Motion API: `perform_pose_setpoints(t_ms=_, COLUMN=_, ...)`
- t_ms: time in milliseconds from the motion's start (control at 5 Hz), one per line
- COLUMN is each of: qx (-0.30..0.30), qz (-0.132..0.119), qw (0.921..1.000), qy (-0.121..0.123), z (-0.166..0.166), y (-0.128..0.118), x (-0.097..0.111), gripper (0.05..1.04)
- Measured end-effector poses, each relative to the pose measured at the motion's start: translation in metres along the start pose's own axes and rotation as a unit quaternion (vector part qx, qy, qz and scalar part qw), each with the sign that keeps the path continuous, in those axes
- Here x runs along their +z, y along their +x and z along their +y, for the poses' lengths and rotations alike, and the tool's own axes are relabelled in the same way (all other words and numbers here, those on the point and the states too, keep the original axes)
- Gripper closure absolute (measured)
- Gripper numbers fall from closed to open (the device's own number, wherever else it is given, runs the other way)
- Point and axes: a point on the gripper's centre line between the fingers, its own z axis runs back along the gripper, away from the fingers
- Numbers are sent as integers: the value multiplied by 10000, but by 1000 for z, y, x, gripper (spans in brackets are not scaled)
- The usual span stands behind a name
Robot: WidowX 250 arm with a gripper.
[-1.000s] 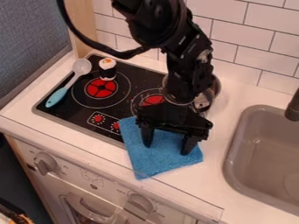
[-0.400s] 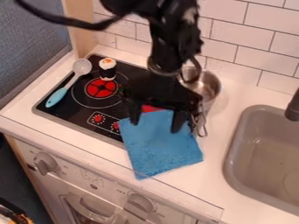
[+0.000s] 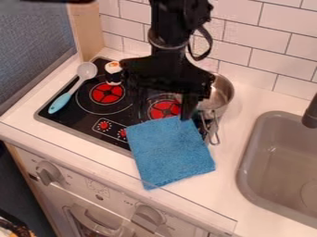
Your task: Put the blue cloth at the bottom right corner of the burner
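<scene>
This is a kitchen, apparently a play one: a black cooktop (image 3: 74, 118) with flat, round red burners (image 3: 107, 93) is set into a white worktop (image 3: 230, 184). A grey basin sink (image 3: 250, 155), a white-tiled wall (image 3: 260, 51), a white oven front (image 3: 99, 178) with round knobs (image 3: 47, 172) and a shiny metal pot (image 3: 225, 92) also show it.

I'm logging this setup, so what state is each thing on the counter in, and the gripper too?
Gripper: open, over the stove.
Cloth: spread out, overlapping the stove's near right corner, partly on the counter.
Pot: upright, uncovered.
Spoon: lying on the stove.
White-topped toy: upright on the stove.
Burners: red in the middle; whether switched on, cannot tell.
</scene>
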Motion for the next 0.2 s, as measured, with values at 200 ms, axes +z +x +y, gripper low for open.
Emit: perform_pose_setpoints(t_ms=200, qx=-11, qz=10, qw=10000, qy=0, z=0, y=0, x=0, gripper=83)
